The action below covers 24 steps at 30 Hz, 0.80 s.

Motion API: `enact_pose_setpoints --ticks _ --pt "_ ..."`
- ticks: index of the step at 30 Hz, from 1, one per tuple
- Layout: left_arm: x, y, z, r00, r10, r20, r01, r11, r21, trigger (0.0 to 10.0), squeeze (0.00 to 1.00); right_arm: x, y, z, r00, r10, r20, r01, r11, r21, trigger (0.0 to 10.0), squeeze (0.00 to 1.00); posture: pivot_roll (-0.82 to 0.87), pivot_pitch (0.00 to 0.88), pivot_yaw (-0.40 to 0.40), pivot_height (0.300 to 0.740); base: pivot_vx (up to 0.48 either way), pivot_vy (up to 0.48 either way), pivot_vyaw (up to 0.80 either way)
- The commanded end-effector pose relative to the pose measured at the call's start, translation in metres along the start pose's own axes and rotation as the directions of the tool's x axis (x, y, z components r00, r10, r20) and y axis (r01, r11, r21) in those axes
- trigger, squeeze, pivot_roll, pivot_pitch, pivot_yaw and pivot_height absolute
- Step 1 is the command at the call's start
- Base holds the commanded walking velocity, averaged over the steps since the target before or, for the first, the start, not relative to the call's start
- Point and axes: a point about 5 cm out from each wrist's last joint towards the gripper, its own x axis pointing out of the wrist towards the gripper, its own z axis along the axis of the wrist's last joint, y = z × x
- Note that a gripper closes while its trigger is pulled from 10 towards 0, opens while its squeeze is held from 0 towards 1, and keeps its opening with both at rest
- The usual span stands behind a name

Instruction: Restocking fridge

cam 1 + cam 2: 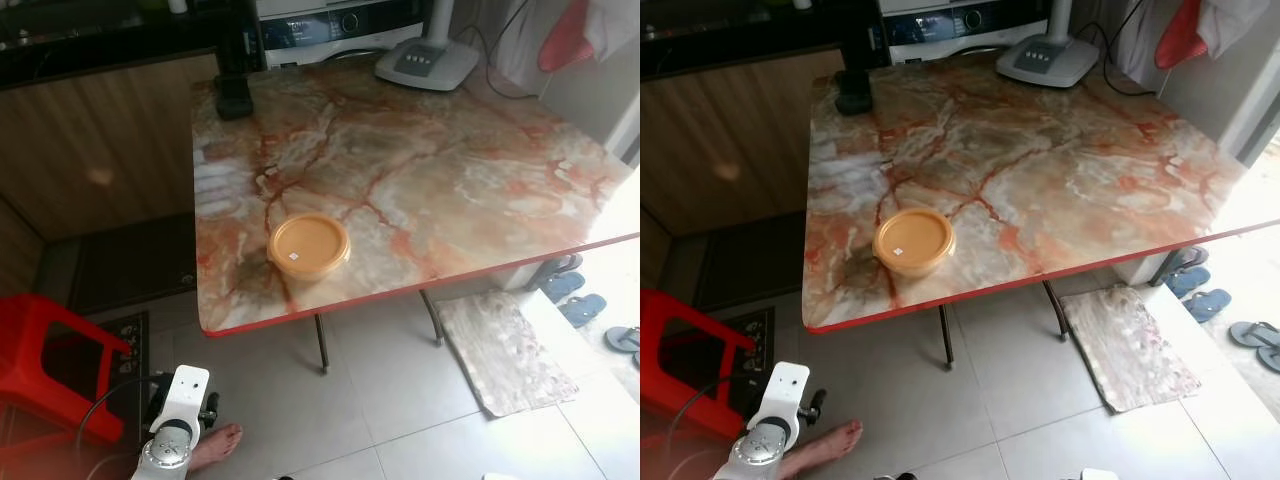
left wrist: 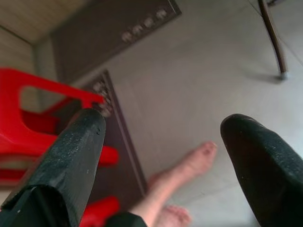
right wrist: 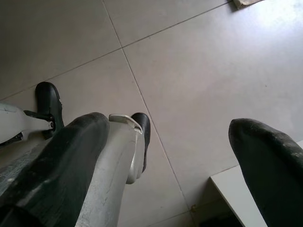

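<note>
Lower centre of the left eye view: orange lidded container (image 1: 309, 245) sits near the marble surface's (image 1: 450, 170) front edge. Left claw (image 2: 161, 142) and right claw (image 3: 170, 142) released, hanging floorward, well below it. Left arm looks nearer.

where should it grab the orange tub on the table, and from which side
Probably across the round lid's rim, coming from above. The orange tub is low, wide and flat-topped, standing upright near the marble table's red front edge, so the near side is open.
</note>
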Motion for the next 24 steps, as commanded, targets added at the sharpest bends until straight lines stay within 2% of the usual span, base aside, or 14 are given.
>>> enact_pose_setpoints --ticks 1,6,13,15,16,21,22,23,24 --pt "-0.004 0.008 -0.005 0.998 0.055 0.032 -0.057 0.996 0.062 10.0 0.0 -0.002 0.001 -0.009 1.0 0.003 -0.026 -0.003 1.0 0.001 10.0 0.0 0.04 0.117 0.078 0.74 0.0 0.0 0.0" --pt "-0.012 0.01 -0.007 0.986 0.114 0.119 -0.126 0.986 0.105 10.0 0.0 -0.004 -0.001 -0.015 0.999 0.001 -0.042 -0.002 1.0 -0.018 10.0 0.0 0.04 0.123 0.072 0.74 0.0 0.0 0.0" --pt "-0.025 0.008 -0.017 0.977 0.131 0.17 -0.146 0.986 0.075 10.0 0.0 -0.006 -0.001 -0.022 0.998 -0.004 -0.057 0.002 0.999 -0.032 10.0 0.0 0.02 0.109 0.085 0.74 0.0 0.0 0.0" --pt "-0.027 0.012 -0.009 0.957 0.161 0.242 -0.174 0.984 0.034 10.0 0.0 -0.007 -0.001 -0.025 0.998 -0.007 -0.06 0.005 1.0 -0.028 10.0 0.0 0.03 0.098 0.091 0.74 0.0 0.0 0.0" --pt "-0.027 0.012 -0.009 0.957 0.161 0.242 -0.174 0.984 0.034 10.0 0.0 -0.007 -0.001 -0.025 0.998 -0.007 -0.06 0.005 1.0 -0.028 10.0 0.0 0.03 0.098 0.091 0.74 0.0 0.0 0.0" --pt "-0.026 0.031 0.018 0.895 0.238 0.377 -0.239 0.97 -0.046 10.0 0.0 -0.009 0.002 -0.031 0.998 -0.007 -0.067 0.006 1.0 -0.02 10.0 0.0 0.04 0.079 0.103 0.74 0.0 0.0 0.0" --pt "-0.026 0.031 0.018 0.895 0.238 0.377 -0.239 0.97 -0.046 10.0 0.0 -0.009 0.002 -0.031 0.998 -0.007 -0.067 0.006 1.0 -0.02 10.0 0.0 0.04 0.079 0.103 0.74 0.0 0.0 0.0" --pt "-0.025 0.039 0.027 0.872 0.279 0.403 -0.268 0.96 -0.084 10.0 0.0 -0.01 0.002 -0.033 0.997 -0.006 -0.071 0.005 1.0 -0.018 10.0 0.0 0.05 0.071 0.102 0.74 0.0 0.0 0.0" --pt "-0.026 0.042 0.029 0.863 0.293 0.411 -0.279 0.955 -0.097 10.0 0.0 -0.01 0.002 -0.034 0.997 -0.006 -0.072 0.005 1.0 -0.018 10.0 0.0 0.05 0.07 0.102 0.74 0.0 0.0 0.0"
